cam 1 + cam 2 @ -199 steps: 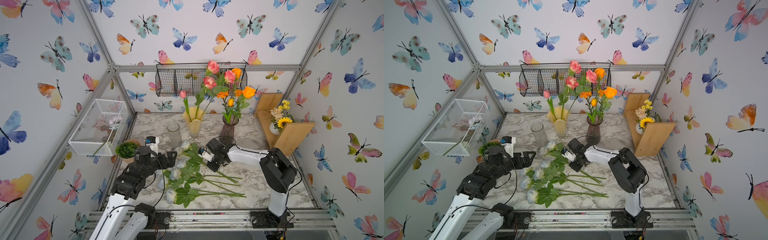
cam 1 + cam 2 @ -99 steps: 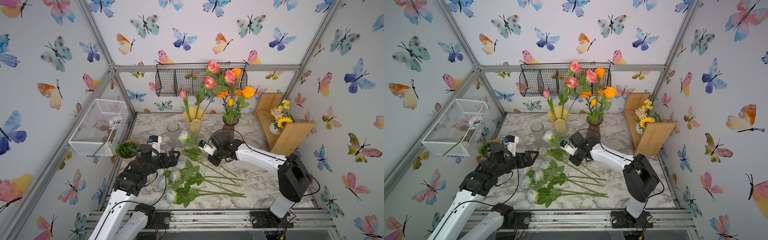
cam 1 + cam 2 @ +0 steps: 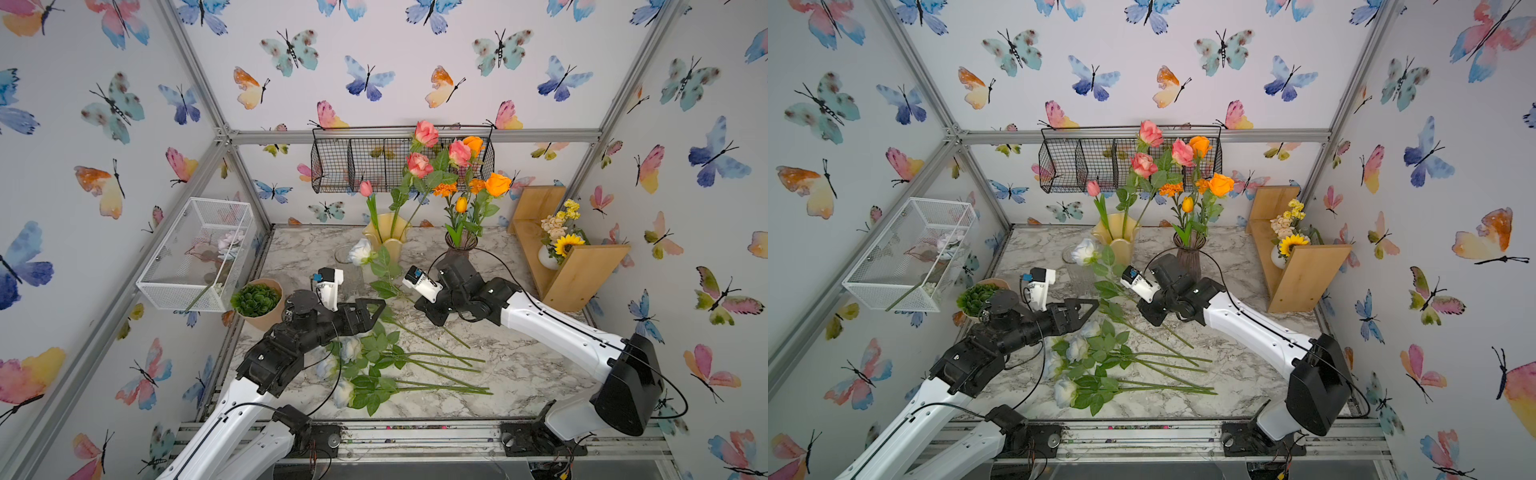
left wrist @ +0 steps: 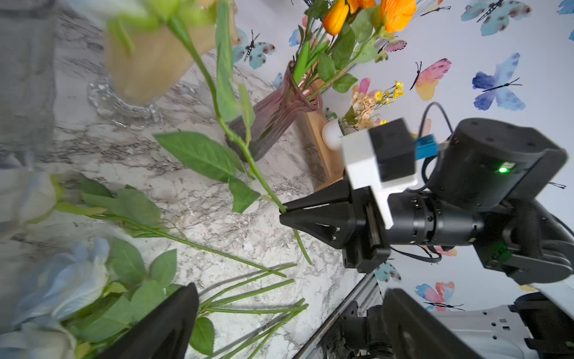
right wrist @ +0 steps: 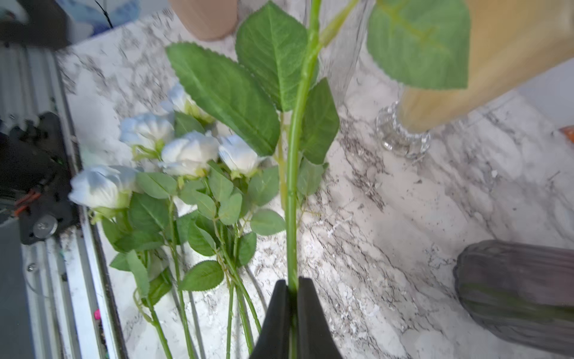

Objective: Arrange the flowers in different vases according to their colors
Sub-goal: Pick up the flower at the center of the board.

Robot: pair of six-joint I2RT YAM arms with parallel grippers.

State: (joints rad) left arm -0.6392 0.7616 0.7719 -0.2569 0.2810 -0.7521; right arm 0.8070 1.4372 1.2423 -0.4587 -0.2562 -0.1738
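My right gripper [image 3: 417,303] [image 5: 292,283] is shut on the green stem of a white rose [image 3: 359,251], held slanted above the table. Its bloom is level with the rim of the clear glass vase [image 3: 345,259]; I cannot tell whether they touch. Behind it the yellow vase [image 3: 390,241] holds pink flowers [image 3: 419,164]. The smoky-purple vase [image 3: 459,245] holds orange flowers [image 3: 496,183]. Several white-blue roses [image 3: 351,347] lie on the marble [image 3: 1246,374] at front left. My left gripper [image 3: 374,316] [image 4: 290,292] hangs open over them, holding nothing.
A tan pot with a green succulent [image 3: 257,301] stands at the left edge beside my left arm. A white mesh basket [image 3: 195,253] juts from the left wall, a black wire basket [image 3: 374,160] hangs at the back. A wooden shelf [image 3: 582,266] with a sunflower bunch stands at right.
My right gripper has lifted the white rose nearly straight up off the pile. The left gripper has moved right, still open.
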